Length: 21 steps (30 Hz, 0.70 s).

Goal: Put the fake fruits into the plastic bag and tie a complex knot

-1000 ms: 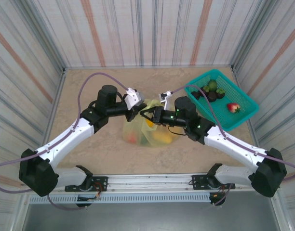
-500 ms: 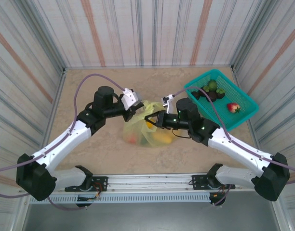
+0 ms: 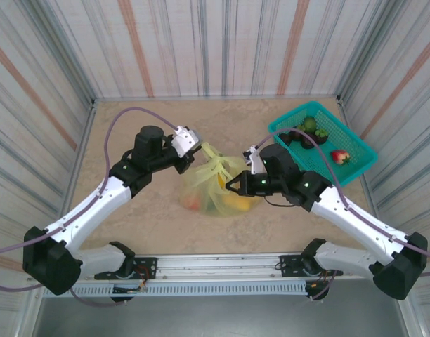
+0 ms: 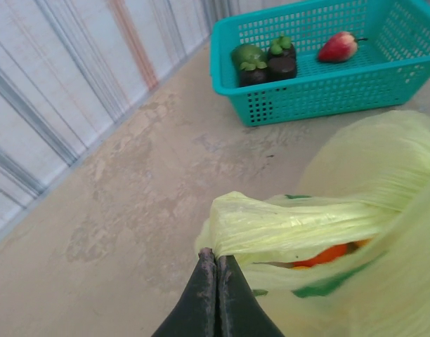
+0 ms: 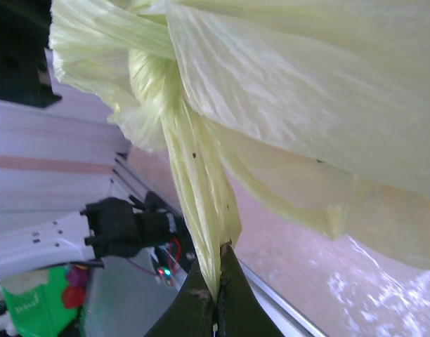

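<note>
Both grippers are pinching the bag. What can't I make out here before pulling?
- Fruits in the bag: top view, film hazes them; count unclear.
- Knot: right wrist, folds hide its turns; too small from above.
- Bag's body: left wrist, blurred, cut by the right edge.

Bright, even light falls from above, and shadows on the tabletop (image 3: 152, 225) are faint and soft-edged. The overhead view bows slightly at its edges. From the left wrist the near bag (image 4: 383, 182) is blurred and the basket (image 4: 320, 98) is sharp. From the right wrist the bag glows pale against a soft background.
</note>
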### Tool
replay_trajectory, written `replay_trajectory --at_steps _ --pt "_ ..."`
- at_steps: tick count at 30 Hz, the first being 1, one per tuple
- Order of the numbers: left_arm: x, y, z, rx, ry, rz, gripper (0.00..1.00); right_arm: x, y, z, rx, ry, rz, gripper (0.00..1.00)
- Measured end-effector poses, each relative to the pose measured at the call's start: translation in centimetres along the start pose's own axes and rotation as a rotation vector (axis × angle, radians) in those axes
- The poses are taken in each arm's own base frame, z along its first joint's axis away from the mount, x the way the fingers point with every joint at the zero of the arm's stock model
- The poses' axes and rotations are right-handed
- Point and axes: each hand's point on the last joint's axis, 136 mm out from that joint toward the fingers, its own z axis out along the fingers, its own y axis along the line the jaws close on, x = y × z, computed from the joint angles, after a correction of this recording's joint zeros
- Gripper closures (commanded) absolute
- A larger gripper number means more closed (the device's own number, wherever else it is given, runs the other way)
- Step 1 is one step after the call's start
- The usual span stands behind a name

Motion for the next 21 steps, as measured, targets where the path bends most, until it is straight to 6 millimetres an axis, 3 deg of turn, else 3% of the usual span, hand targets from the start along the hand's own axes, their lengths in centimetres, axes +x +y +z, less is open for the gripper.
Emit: replay_trajectory --at_steps 11,21 --pt "0.4 1.2 -0.1 -0.071 0.026 -0.024 1.0 -0.6 -0.5 -2.2 0.124 0.031 -0.098 1.0" --pt "-0.5 4.0 -1.3 -0.233 0.003 -0.162 1.0 -6.0 1.8 -4.1 0.162 -0.067 -0.143 1.0"
